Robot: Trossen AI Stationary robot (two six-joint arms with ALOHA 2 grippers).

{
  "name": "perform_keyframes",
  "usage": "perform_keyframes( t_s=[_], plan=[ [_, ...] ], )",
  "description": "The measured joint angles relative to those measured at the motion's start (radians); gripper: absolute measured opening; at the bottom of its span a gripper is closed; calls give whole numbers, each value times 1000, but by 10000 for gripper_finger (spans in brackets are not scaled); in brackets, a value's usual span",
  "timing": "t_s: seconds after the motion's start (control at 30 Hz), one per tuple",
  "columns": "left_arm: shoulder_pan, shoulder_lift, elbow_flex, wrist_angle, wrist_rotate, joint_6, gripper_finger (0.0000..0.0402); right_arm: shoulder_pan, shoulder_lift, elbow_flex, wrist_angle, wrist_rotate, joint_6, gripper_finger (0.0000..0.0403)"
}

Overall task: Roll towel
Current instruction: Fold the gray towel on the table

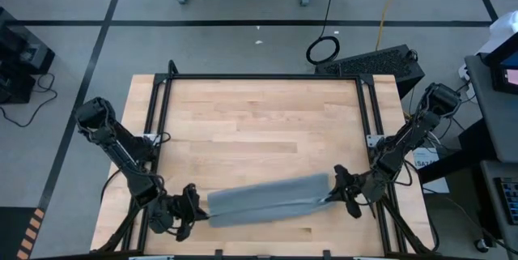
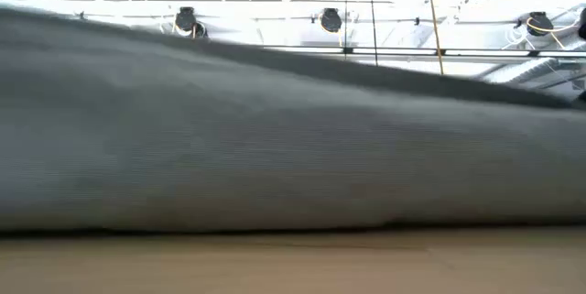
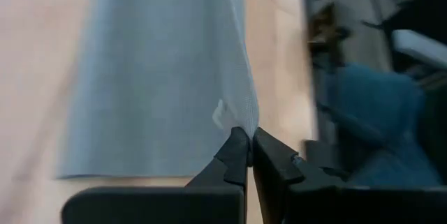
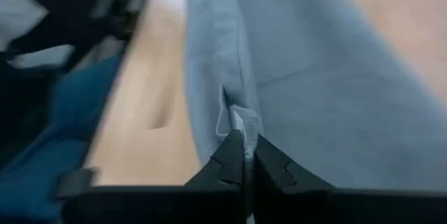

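Close against the low camera: towel (image 2: 275, 138), grey-blue, filling most of that picture, lying on the wooden table (image 2: 293, 266) along its near edge. At its one end, left gripper (image 1: 191, 203), fingers pressed together on the cloth's edge; at the other end, right gripper (image 1: 344, 191), likewise pinching the hem. Best handled, by my judgement, with both ends kept level and moved together, cloth held lightly taut between them, so the roll turns over evenly rather than skewing or sagging in the middle. Farther off, bare tabletop beyond the towel, then the floor. Seen only from above: both arms at once and the cloth as a long, slightly slanted band. Seen only from the left wrist: the pinch (image 3: 246, 147) itself, on the towel (image 3: 160, 77). Same from the right wrist (image 4: 244, 147), with a folded layer of towel (image 4: 293, 63) showing.
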Motion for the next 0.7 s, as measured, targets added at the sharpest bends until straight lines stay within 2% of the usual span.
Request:
perform_keyframes(
  t_s=[0.1,0.3,0.47,0.7],
  plan=[
    [21,0,0,-83,-21,-10,13,-2,0,0,-64,58,24,0],
    [55,1,0,-268,-25,-128,13,-2,0,0,-116,178,26,0],
    [59,1,0,-296,-24,-132,13,-6,0,0,-117,253,6,0],
    [73,6,0,-290,-23,-132,13,-44,0,0,-146,256,14,0]
  ],
)
